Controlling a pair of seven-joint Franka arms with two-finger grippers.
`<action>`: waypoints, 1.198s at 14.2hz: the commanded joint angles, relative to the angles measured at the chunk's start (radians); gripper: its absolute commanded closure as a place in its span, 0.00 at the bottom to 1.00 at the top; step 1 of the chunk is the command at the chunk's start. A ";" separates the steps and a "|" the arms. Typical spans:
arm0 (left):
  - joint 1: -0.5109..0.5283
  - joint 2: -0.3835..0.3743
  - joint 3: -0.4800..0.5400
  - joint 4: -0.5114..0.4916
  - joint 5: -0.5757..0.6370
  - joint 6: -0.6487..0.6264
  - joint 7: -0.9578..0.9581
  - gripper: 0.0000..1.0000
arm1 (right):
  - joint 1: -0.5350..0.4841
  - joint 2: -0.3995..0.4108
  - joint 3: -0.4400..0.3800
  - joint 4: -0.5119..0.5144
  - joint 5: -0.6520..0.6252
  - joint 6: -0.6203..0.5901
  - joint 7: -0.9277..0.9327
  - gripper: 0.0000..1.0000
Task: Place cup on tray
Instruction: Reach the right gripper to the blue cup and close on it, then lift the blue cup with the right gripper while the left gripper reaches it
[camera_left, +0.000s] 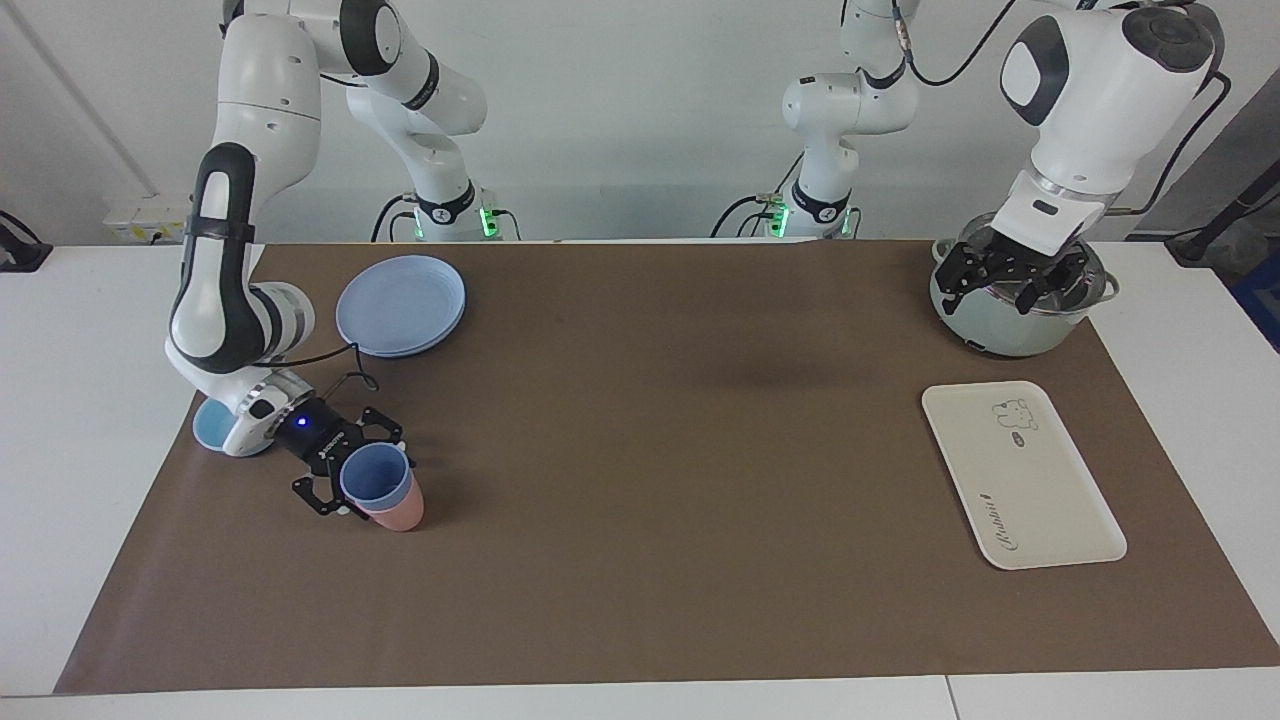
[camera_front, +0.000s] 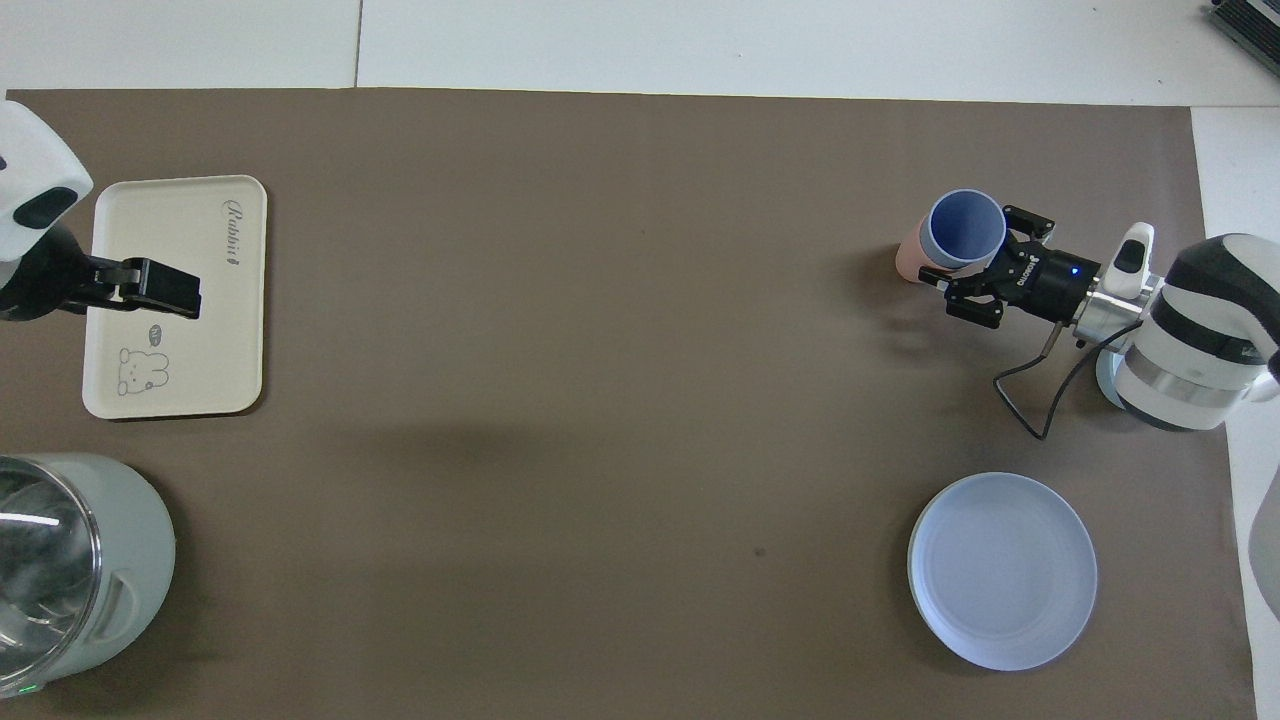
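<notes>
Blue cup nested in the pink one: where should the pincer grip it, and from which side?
Grip the blue cup on its exposed upper wall just below the rim, coming in level from the right arm's end of the table, as the right pincer does. It is upright in the pink cup, so only that band is free.

right gripper (camera_front: 968, 268) is low at the blue cup (camera_front: 965, 229), fingers either side of it; can't tell if it's gripping. cup sits nested in a pink one (camera_front: 909, 262). left gripper (camera_front: 165, 288) hangs open over the tray (camera_front: 215, 390). plate (camera_front: 1002, 570) nearer the robots.
</notes>
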 joint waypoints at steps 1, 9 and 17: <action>0.001 -0.046 0.000 -0.060 0.010 0.041 -0.005 0.00 | 0.011 -0.004 0.004 -0.012 0.085 0.042 -0.051 1.00; -0.010 -0.061 0.000 -0.117 -0.042 0.127 -0.022 0.00 | 0.122 -0.147 0.008 0.032 -0.146 0.181 0.342 1.00; -0.183 0.045 -0.002 -0.089 -0.503 0.300 -0.189 0.05 | 0.426 -0.255 0.005 0.057 -0.494 0.452 0.801 1.00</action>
